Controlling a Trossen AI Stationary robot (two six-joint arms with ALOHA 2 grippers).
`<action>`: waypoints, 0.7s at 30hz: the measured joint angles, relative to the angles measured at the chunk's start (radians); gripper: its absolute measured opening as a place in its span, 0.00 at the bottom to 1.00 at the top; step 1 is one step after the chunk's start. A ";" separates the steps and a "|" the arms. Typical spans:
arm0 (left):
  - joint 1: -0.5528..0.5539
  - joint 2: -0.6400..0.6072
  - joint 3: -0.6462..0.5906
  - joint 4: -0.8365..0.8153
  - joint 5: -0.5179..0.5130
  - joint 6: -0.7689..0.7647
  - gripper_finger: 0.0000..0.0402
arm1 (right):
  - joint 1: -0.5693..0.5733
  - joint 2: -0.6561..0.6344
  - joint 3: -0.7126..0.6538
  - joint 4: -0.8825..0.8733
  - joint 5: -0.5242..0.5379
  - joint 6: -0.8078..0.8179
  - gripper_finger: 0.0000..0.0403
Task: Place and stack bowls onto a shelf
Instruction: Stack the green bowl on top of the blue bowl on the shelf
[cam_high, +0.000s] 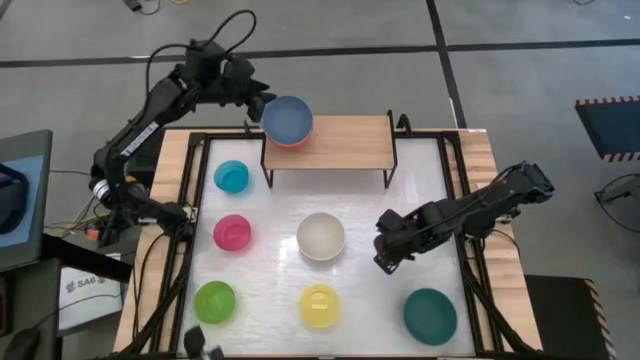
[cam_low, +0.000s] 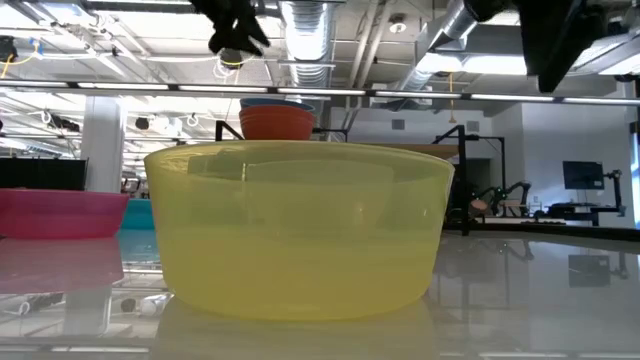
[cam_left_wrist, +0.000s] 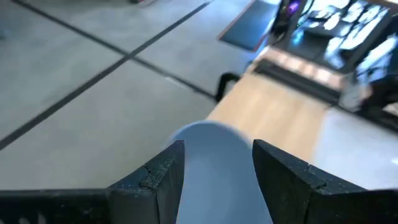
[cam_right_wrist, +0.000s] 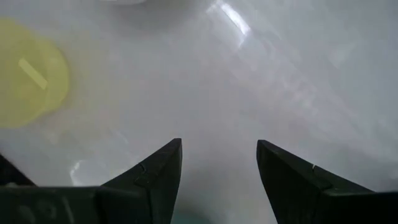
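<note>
On the shelf, blue bowl mostly hides red bowl.

Two dark jointed arms, thin black cables alongside, each with wedge-shaped matte black fingers.

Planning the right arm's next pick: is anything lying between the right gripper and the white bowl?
No. In the high view the right gripper hangs beside the white bowl, and only bare white tabletop shows between them.
</note>
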 joint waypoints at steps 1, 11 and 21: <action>-0.021 -0.010 0.000 0.007 0.000 -0.010 0.43 | 0.002 -0.016 -0.002 -0.003 0.000 -0.018 0.58; -0.339 -0.022 -0.045 0.110 -0.102 -0.107 0.43 | 0.130 -0.221 -0.230 0.081 -0.116 0.011 0.58; -0.629 -0.021 -0.189 0.151 -0.356 -0.137 0.43 | 0.313 -0.275 -0.451 0.264 -0.163 0.133 0.58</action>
